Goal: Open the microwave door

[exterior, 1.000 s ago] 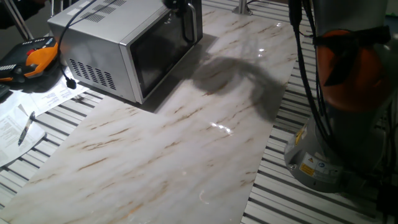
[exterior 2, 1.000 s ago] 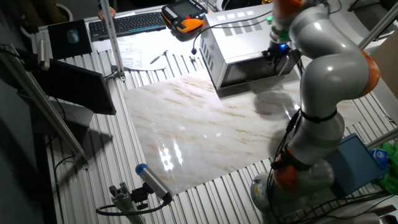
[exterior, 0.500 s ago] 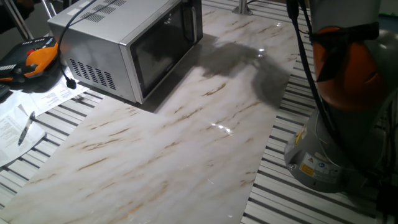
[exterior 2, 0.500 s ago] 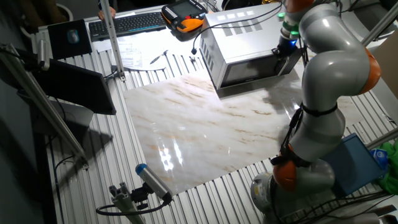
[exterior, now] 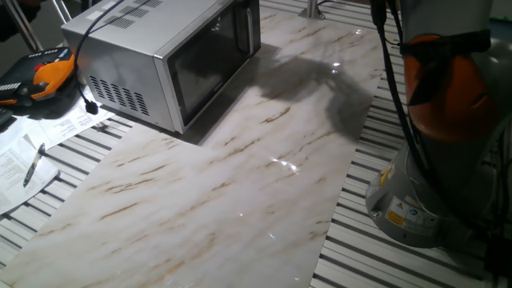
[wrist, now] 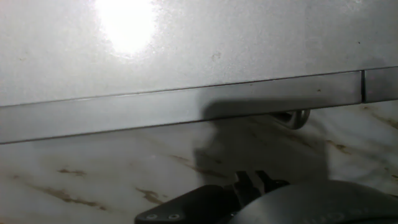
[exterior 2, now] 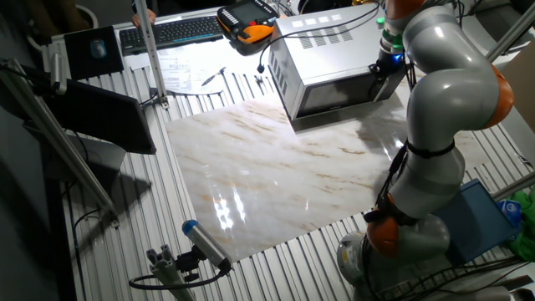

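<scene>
1. One fixed view shows the microwave (exterior: 152, 60) at about 10 o'clock on the marble slab (exterior: 240, 184); the microwave door (exterior: 210, 64) with its dark glass lies flush with the body, shut.
2. The other fixed view has the microwave at 1 o'clock, with the arm (exterior 2: 439, 92) bent above its right end; the gripper (exterior 2: 391, 65) sits close at the door's handle end (fingers hidden there); I cannot tell whether they are spread or closed, nor whether they hold anything.
3. Hand view looks down over the grey top of the microwave and its front edge; the slab lies below it; dark hardware fills 6 o'clock.
4. A pendant (exterior: 44, 74) with orange trim lies at 9 o'clock beside papers (exterior: 32, 152); a keyboard (exterior 2: 167, 32) sits at 11 o'clock.
</scene>
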